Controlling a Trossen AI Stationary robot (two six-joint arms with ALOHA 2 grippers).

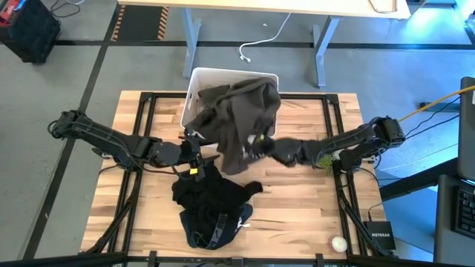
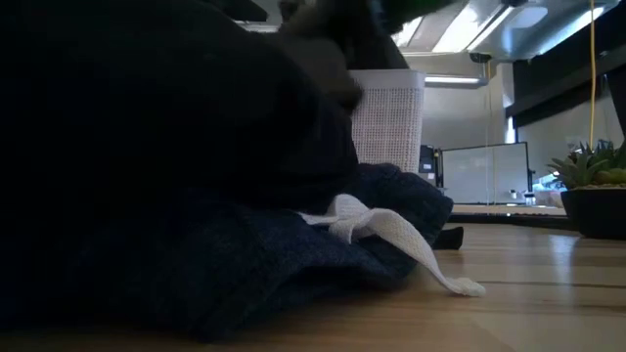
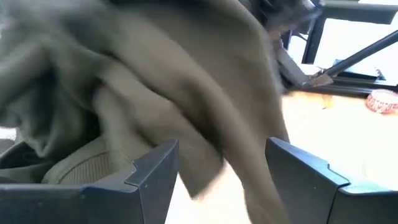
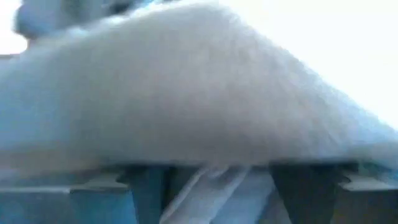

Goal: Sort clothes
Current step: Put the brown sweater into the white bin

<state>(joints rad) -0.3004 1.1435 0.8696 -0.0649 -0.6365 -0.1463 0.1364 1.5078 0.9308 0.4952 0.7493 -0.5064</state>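
An olive-brown garment [image 1: 237,115] lies heaped over the white bin [image 1: 194,81] at the table's far middle, and its lower part hangs in the air above the table. My left gripper [image 1: 194,153] is open beside the garment's left lower edge, which fills the left wrist view [image 3: 186,93]. My right gripper [image 1: 257,147] is open at the garment's right lower edge, with cloth over it [image 4: 199,93]. A pile of black pieces [image 1: 215,194] lies on the table nearer, with dark navy shorts [image 1: 215,226] and their white drawstring [image 2: 391,235] at the near side. My left gripper's fingers [image 3: 155,171] stand apart with the olive garment's hanging edge [image 3: 205,168] just beyond them; I cannot tell whether they touch it. My right gripper comes level from the table's right; the garment's lower edge [image 4: 205,180] lies over and between its spread fingers [image 4: 146,186].
A potted plant [image 1: 324,159] stands by the right arm and also shows in the low view [image 2: 587,186]. A small white ball [image 1: 339,242] and a black box [image 1: 382,237] lie at the near right corner. The bin shows behind the shorts in the low view [image 2: 386,117].
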